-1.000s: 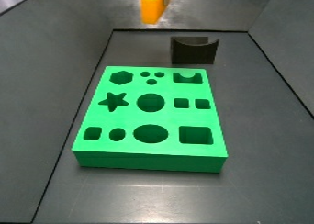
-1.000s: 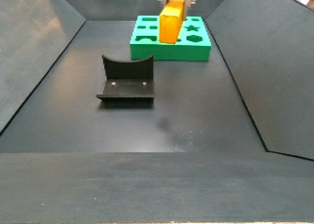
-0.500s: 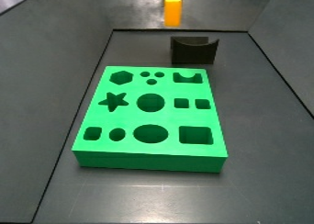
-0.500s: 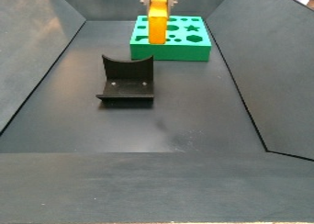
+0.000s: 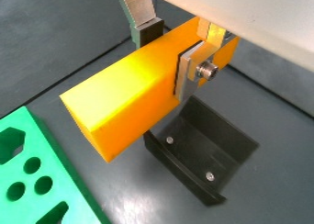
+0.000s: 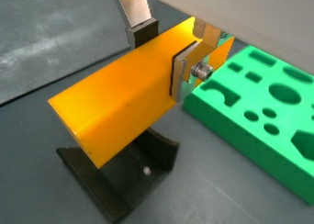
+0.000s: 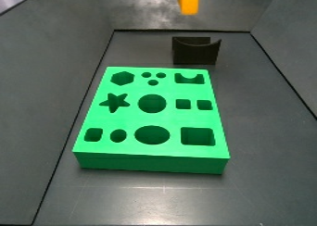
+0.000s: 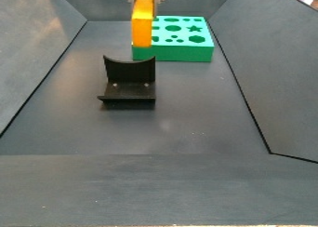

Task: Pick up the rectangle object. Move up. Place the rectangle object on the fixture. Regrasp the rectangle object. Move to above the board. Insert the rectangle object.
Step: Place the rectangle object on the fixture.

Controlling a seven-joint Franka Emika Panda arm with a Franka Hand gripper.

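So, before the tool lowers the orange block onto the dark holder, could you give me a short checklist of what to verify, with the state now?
1. Grip: the tool is shut on the long orange-yellow rectangular block, silver fingers on both of its faces: ok.
2. Block off the floor: it hangs in the air in both side views: ok.
3. Block over the dark blocky fixture: both wrist views show the fixture below the block: ok.
4. Fixture notch free: nothing lies in it: ok.
5. Exact alignment with the notch: cannot tell.
6. Bright green board with cut-out holes out of the path: ok.
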